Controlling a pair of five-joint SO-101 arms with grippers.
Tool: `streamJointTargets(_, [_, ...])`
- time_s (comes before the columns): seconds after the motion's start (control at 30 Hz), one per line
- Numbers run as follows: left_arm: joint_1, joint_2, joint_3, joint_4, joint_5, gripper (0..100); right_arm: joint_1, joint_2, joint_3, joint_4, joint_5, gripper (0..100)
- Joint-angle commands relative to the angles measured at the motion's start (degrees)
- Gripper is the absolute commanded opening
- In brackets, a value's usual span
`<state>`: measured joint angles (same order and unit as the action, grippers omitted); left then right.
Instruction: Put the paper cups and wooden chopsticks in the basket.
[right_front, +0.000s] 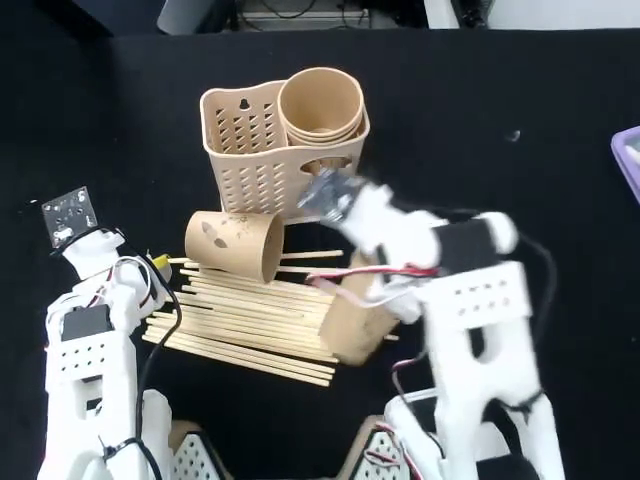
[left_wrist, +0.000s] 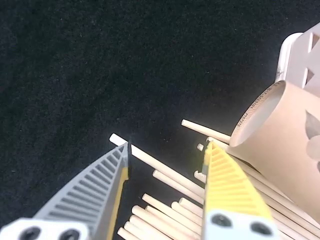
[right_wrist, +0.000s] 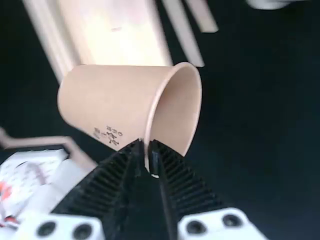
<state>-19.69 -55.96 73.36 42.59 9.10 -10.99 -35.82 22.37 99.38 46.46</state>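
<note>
Basket (right_front: 250, 150) holds stacked cups (right_front: 320, 105); tipped cup (right_front: 235, 245) on chopsticks (right_front: 240, 325); second cup (right_front: 352, 328) nearby.

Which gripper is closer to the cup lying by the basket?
Left. The left gripper is open right beside the base of that cup; the right gripper pinches another cup farther along the chopsticks.

One basket (right_front: 245, 150), two loose cups (right_front: 235, 243), many chopsticks (right_front: 240, 325).
</note>
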Motion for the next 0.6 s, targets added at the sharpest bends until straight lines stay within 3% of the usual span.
streamJointTargets(0.0, [-0.1, -1.1, -0.7, -0.9, 0.3, 24, 11.4, -1.8, -10.6, 1.8, 4.9, 1.1])
streamJointTargets(0.27, [-0.3, -1.1, -0.9, -0.9, 0.3, 24, 25.7, -1.6, -8.4, -2.1, 12.8, 1.1])
streamJointTargets(0.47, [-0.4, -1.1, -0.8, -0.9, 0.3, 24, 29.1, -1.6, 5.1, -17.5, 6.2, 1.1])
streamJointTargets(0.57, [-0.2, -1.1, -0.7, -0.9, 0.3, 24, 28.3, -1.7, 8.3, -20.0, 2.5, 1.5])
